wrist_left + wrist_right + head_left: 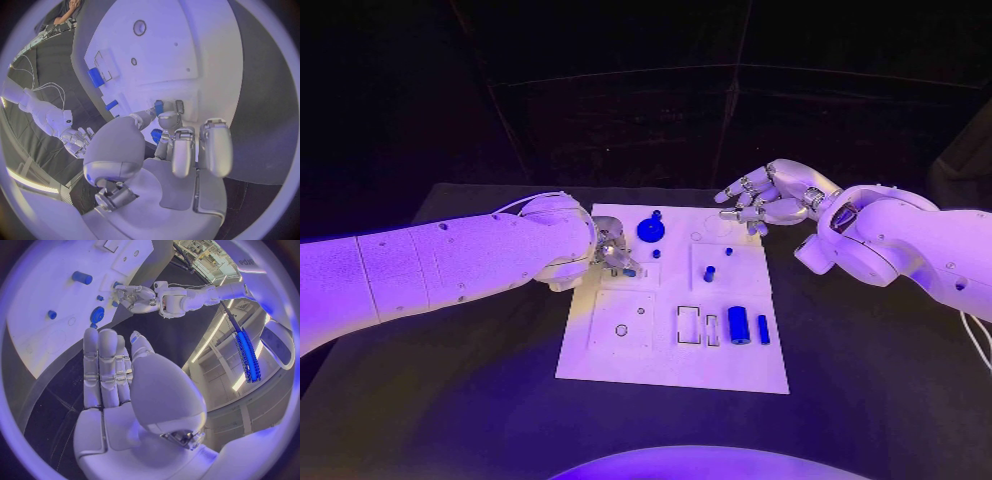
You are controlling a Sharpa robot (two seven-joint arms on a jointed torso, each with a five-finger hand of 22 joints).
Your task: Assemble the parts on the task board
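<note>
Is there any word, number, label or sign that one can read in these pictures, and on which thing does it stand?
None can be read.
The task board shows no print, only outlines and holes.
The blue parts carry no marks.
The left hand and right hand show no lettering.
In the right wrist view, small dark marks on a room wall are too blurred to read.

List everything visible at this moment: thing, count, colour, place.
Table: one, black, under everything.
Task board: one, white, mid-table.
Disc part: one, blue, far end of the board.
Cylinders: two, blue, lying side by side at the board's near right.
Small pegs: several, blue, mid-board.
Left hand: silver, fingers at a small blue part on the board's left edge.
Right hand: silver, holding nothing, above the far right corner.
</note>
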